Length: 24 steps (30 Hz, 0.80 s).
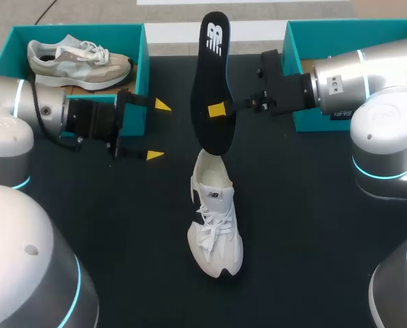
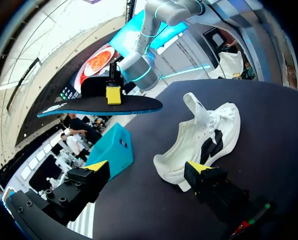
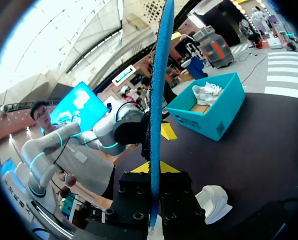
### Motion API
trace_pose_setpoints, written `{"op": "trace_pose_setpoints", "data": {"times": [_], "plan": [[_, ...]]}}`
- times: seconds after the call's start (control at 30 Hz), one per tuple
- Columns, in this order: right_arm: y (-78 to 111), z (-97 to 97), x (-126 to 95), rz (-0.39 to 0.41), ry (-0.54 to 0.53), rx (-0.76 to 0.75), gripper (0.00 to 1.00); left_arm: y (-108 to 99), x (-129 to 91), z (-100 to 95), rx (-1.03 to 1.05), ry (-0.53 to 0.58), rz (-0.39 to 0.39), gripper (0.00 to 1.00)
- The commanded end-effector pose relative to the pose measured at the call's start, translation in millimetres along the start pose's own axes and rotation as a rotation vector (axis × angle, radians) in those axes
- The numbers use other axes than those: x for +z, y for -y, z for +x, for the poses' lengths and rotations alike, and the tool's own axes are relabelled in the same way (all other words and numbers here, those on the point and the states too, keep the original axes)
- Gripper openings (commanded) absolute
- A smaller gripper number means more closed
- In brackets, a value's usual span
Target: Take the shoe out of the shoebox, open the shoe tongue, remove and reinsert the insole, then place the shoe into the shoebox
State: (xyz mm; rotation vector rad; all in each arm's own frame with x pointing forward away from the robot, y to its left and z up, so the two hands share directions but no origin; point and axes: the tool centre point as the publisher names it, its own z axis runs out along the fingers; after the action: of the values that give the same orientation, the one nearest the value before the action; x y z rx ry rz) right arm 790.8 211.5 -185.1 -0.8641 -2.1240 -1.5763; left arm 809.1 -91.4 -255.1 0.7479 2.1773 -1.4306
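Head view: the white shoe lies on the black table near the middle, upright on its sole, with the toe toward the robot and the heel away from it. The upper looks like smooth white material, with loose white laces and a dark patch on the side, and the opening at the heel stands wide. Over the heel hangs the insole, a long flat piece with rounded ends. Its top face is black with a white mark, and the right wrist view shows it edge-on, thin and blue. The right gripper is closed on the insole from both faces, at about the middle of its length. In the left wrist view the insole is in the air, its near end just beside the heel and apart from it. The left gripper is wide open and holds nothing; it is beside the insole, between it and the left shoebox. This box is teal cardboard, open at the top, and holds another sneaker in grey and beige, lying on its side. The right shoebox is teal too, and the right arm hides most of it, so I cannot tell what is inside.
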Motion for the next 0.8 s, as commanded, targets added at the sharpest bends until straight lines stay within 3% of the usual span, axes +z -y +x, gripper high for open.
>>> {"op": "trace_pose_setpoints", "data": {"times": [0.03, 0.3, 0.53, 0.6, 0.8], "plan": [[-3.0, -11.2, -4, 0.004, -0.039, -0.088, 0.00, 4, -5, 3.3, -0.063, -0.086, -0.039, 1.00], [3.9, -32.7, -2, 0.025, -0.099, -0.284, 0.00, -1, -3, 24.6, -0.167, -0.130, -0.099, 1.00], [18.3, -40.9, 1, 0.053, -0.133, -0.302, 0.00, -5, 9, 46.7, -0.269, -0.126, -0.143, 1.00], [22.6, -41.6, 2, 0.113, -0.093, -0.246, 0.00, -6, 13, 54.2, -0.284, -0.132, -0.152, 1.00], [22.6, -41.6, 2, 0.113, -0.093, -0.246, 0.00, -9, 22, 72.7, -0.334, -0.135, -0.186, 1.00]]}}
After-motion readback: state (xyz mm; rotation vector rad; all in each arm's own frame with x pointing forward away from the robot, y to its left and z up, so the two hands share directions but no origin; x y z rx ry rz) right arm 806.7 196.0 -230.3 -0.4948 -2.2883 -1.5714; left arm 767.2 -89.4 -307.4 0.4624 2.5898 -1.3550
